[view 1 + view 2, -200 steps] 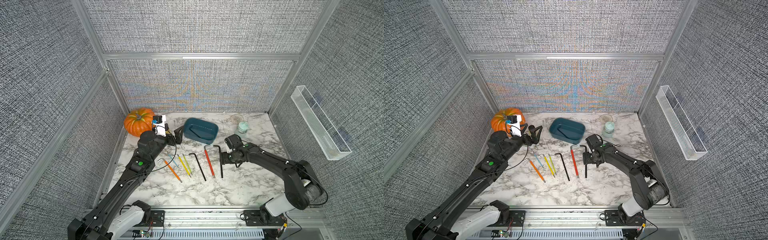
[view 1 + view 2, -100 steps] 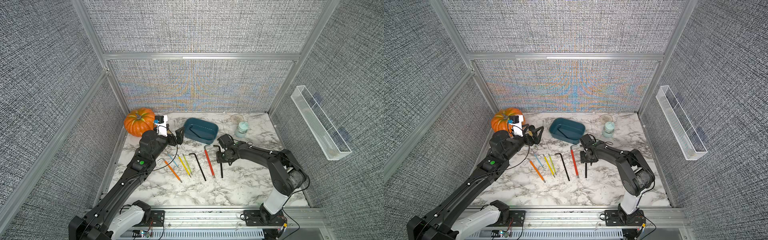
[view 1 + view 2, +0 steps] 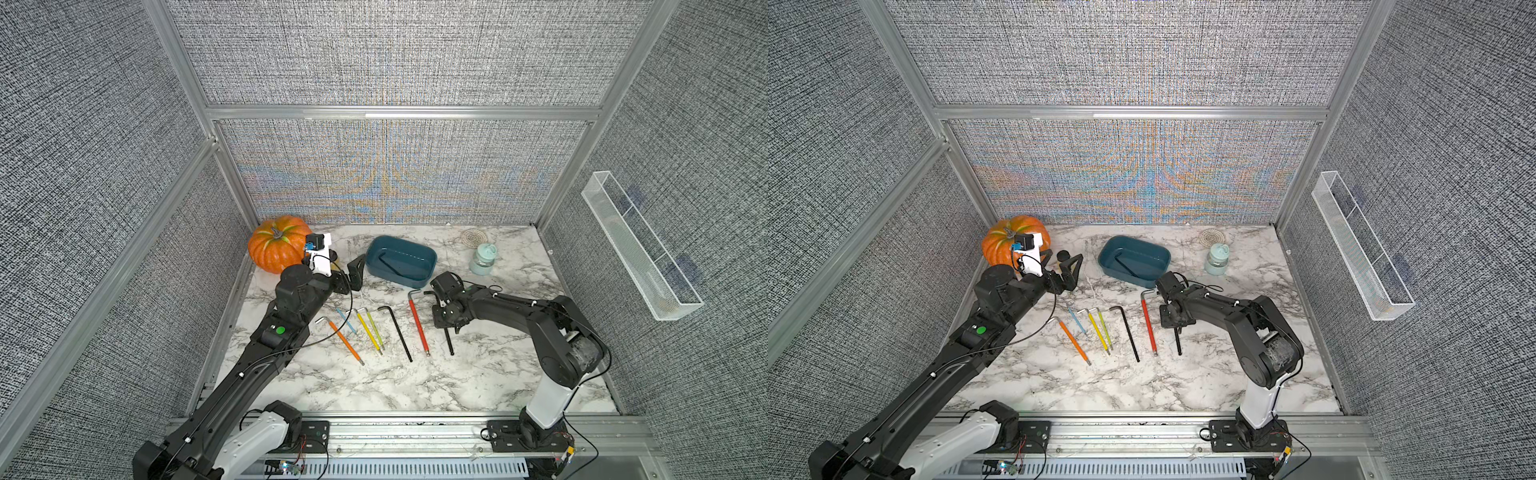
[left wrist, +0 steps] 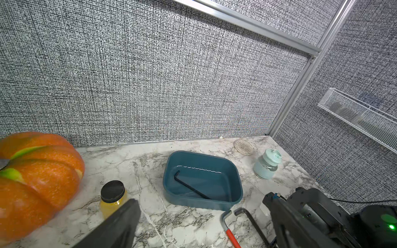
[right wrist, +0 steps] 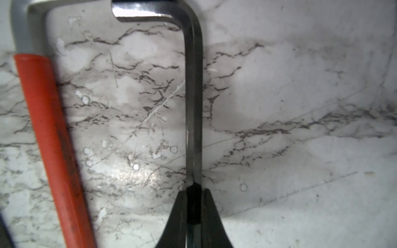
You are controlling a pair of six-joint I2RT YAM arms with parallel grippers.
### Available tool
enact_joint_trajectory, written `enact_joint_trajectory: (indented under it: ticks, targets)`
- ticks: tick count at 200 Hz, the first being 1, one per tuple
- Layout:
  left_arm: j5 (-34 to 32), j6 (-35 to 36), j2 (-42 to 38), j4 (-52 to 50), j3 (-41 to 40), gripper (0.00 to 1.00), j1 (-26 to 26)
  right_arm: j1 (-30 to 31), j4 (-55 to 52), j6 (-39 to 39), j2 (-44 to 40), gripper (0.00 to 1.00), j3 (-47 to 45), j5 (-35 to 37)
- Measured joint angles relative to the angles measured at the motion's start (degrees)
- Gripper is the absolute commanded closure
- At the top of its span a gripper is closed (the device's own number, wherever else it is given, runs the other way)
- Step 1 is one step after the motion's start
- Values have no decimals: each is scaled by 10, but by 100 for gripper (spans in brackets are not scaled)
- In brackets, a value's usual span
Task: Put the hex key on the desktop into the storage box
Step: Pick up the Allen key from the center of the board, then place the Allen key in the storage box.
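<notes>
Right gripper (image 5: 194, 191): we pinch the black hex key (image 5: 194, 96) mid-shaft, likely for a balanced lift.
Hex key: on the desktop (image 3: 478, 382), just in front of the storage box (image 3: 401, 281).
Left gripper (image 3: 351, 272): spread, empty, beside the box, likely keeping clear.

**Occlusions and crops**

Black hex key (image 3: 449, 340) in front of the storage box (image 3: 401, 280): bend and upper shaft are covered by the right arm (image 3: 498, 303) in the top right view, only part of the shaft in the top left view. In the right wrist view its shaft is pinched inside the right gripper (image 5: 194, 199) and cropped by the frame. Red hex key (image 5: 49, 133) beside it is blurred, both ends cropped. Pumpkin (image 4: 36, 178), left of the box, is cropped in the left wrist view. Jar (image 4: 112, 193) between them is part-masked by a blurred finger (image 4: 120, 225) of the left gripper (image 3: 1065, 262).
</notes>
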Motion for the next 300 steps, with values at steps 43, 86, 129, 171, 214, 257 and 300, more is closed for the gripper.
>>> enact_joint_trajectory:
  ticks: [43, 86, 129, 171, 214, 257, 300]
  targets:
    - [-10, 0, -7, 5, -3, 0, 0, -4, -19, -24, -40, 100, -30, -10]
    - [-10, -1, -7, 6, -1, 0, 0, -14, -61, -75, -101, 100, -30, 21]
    - [-12, -4, -8, 12, 0, 0, 0, -36, -105, -116, -150, 100, 32, 70]
    - [-12, -5, -3, 13, 0, 0, 0, -36, -115, -186, -113, 100, 189, 88]
    - [-13, -12, -5, 15, 0, 0, 0, -37, -56, -251, -47, 100, 285, 65]
    - [-26, -16, -28, 16, -3, 0, 0, -38, -15, -302, 39, 100, 384, 15]
    - [-28, -16, -32, 10, -5, 0, 0, -38, 3, -369, 132, 100, 461, -21]
